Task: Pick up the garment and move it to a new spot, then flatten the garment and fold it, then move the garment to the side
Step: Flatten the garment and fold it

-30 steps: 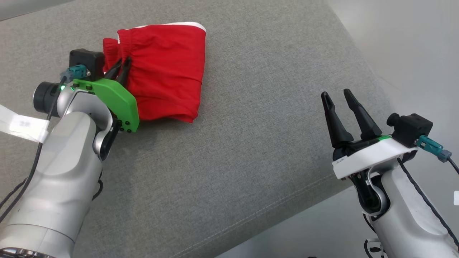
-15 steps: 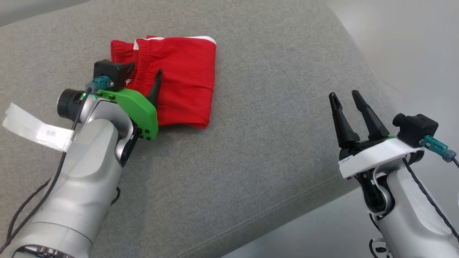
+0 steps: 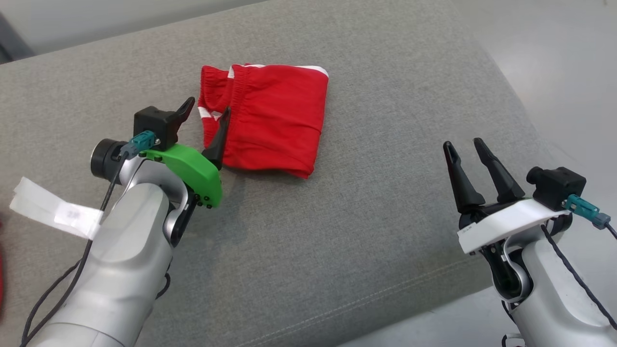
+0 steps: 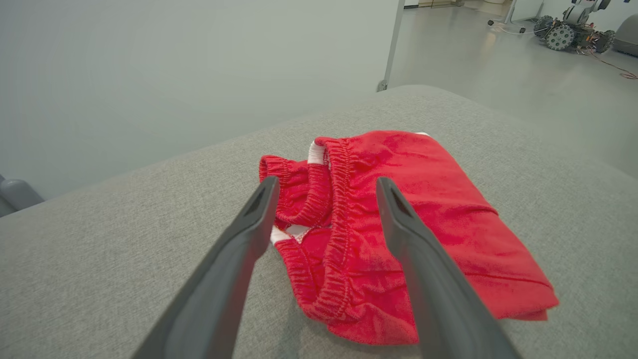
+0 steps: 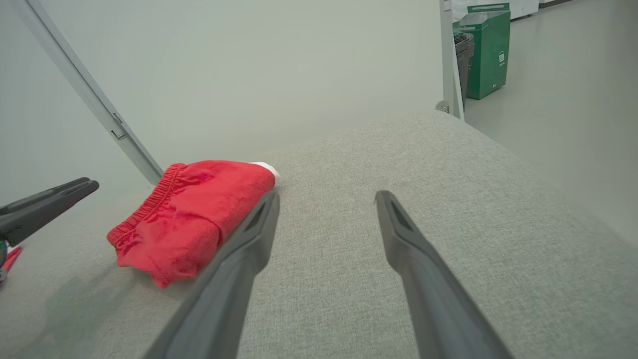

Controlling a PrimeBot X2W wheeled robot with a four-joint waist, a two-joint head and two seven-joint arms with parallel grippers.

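Lying folded on the grey cushion (image 3: 337,231), the red garment (image 3: 274,125) is being gripped by nothing: left gripper (image 3: 208,105) gaping at its waistband, right gripper (image 3: 462,142) gaping well apart. Folding is being judged done; the move aside is possibly remaining.

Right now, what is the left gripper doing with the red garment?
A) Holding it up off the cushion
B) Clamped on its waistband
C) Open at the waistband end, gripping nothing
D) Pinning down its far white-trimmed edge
C: the left gripper has its jaws spread apart at the gathered waistband end with no cloth pinched between them, and the red garment lies folded on the grey cushion.
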